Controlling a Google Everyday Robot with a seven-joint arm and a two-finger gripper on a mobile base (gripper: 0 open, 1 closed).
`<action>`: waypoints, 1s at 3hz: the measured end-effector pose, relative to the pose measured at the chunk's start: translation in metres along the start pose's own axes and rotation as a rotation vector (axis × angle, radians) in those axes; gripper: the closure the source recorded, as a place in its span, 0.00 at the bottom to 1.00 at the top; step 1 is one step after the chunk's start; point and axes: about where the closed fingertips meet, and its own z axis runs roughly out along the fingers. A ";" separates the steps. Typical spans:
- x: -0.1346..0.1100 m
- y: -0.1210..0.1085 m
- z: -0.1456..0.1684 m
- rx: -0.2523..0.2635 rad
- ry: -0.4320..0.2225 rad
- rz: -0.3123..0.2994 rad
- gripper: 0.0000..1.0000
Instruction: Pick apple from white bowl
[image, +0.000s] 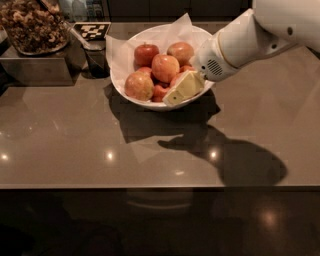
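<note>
Gripper: in the camera view, the gripper (176, 94) sits upper centre of the frame, tip down inside the right front part of the white bowl (142, 102); whether it is spread or closed on anything cannot be told.
Apple: the apple (159, 92) judged nearest the tip lies low at the bowl's front, touching its neighbours; no sticker shows.
Pile: a larger apple (165, 67) rests above and behind it, and another apple (139, 85) lies just left.
Risk, wrong fruit: the apples are packed close, so the grip could land on a neighbour instead.
Risk, roll-out: nudging the pile could tip the apples near the low front rim onto the counter (100, 150).
Risk, paper: the crinkled liner (170, 35) could snag and lift.
Risk, bowl: side pressure on the wall could slide it.
</note>
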 end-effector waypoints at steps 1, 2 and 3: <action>-0.004 -0.014 0.008 0.020 0.003 0.015 0.16; -0.007 -0.033 0.011 0.034 0.035 0.001 0.15; -0.005 -0.047 0.010 0.047 0.070 -0.007 0.15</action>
